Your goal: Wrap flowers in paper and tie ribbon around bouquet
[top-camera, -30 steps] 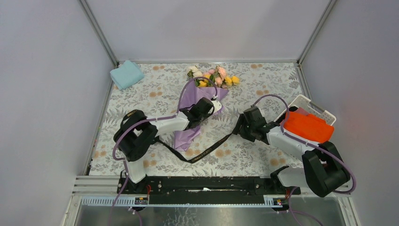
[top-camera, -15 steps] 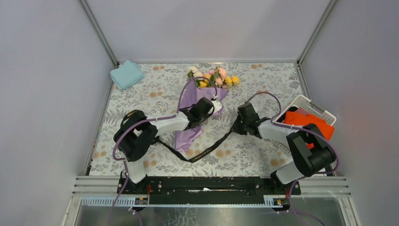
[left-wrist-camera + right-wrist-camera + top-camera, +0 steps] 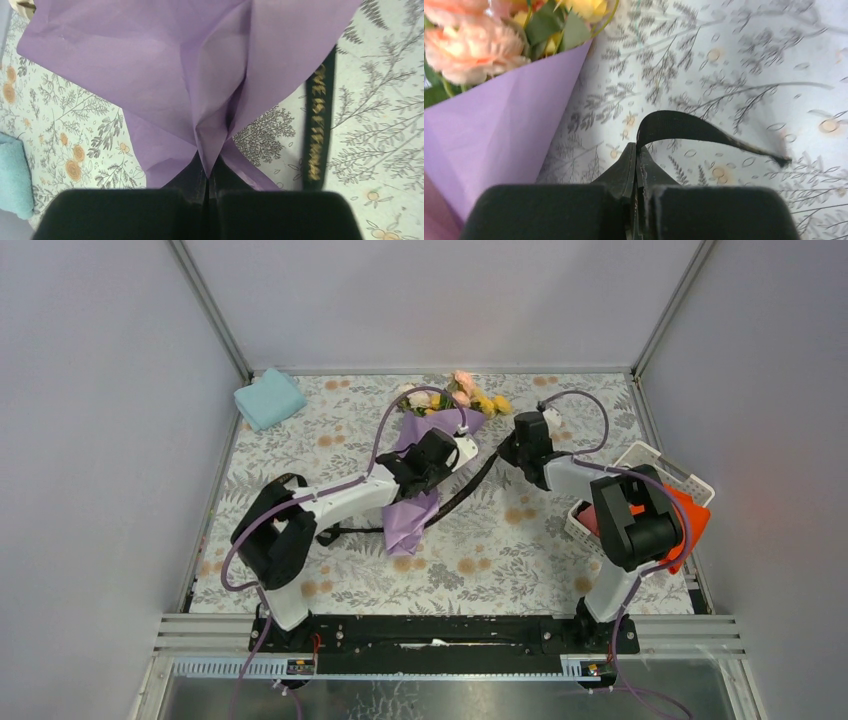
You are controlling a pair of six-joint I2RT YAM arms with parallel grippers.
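The bouquet lies on the floral table: pink and yellow flowers stand out of a lilac paper cone. My left gripper is shut on a pinched fold of that paper, its jaws pressed together at the fold's tip. The black ribbon runs from under the cone up to my right gripper, which is shut on it near its end. In the right wrist view the ribbon arcs out of the closed jaws, with the flowers and paper at left. Pale lettering shows on the ribbon beside the cone.
A light blue folded cloth lies at the back left corner. A white basket holding an orange cloth sits at the right edge, partly behind my right arm. Metal frame posts and grey walls bound the table.
My right gripper closed on the ribbon and carried it up and back toward the flowers, lifting it off the table. The left gripper shifted slightly back with the paper cone.
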